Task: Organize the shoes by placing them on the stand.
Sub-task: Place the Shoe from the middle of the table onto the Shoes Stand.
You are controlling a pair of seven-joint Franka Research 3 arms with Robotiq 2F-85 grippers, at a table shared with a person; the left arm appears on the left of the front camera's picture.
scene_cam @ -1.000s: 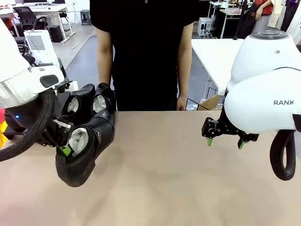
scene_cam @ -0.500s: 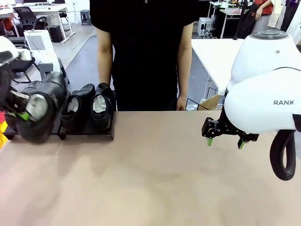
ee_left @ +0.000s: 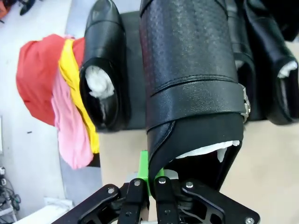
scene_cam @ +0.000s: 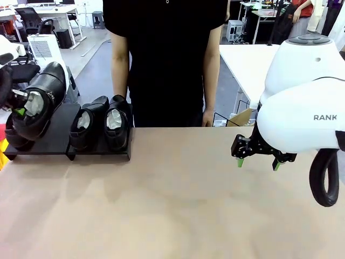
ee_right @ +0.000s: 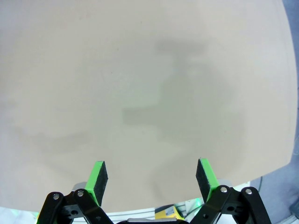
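Shoe in hand: my left end effector is clamped on the heel collar of a glossy black leather dress shoe, low-cut, stuffed with crumpled white paper. I grip the rim at the heel so the sole hangs free to be set down flat. The shoe is tilted, toe up, over the left section of the low matte-black stand at the far left of the tan surface.

Left wrist view: the carried shoe hangs over the platform, beside another black shoe already lying near the stand's outer edge. Whether my shoe touches the platform yet, I cannot tell; the angle is poor.

My right end effector hovers idle above the bare surface on the right, pads spread wide, holding nothing.

Count:
- shoes, four: one carried, one on the left section, a pair side by side on the right section, toes toward the person
- stand, one, two sections
- person, one, standing at the far side, hands down

Judgement: last shoe; lower, level, release.
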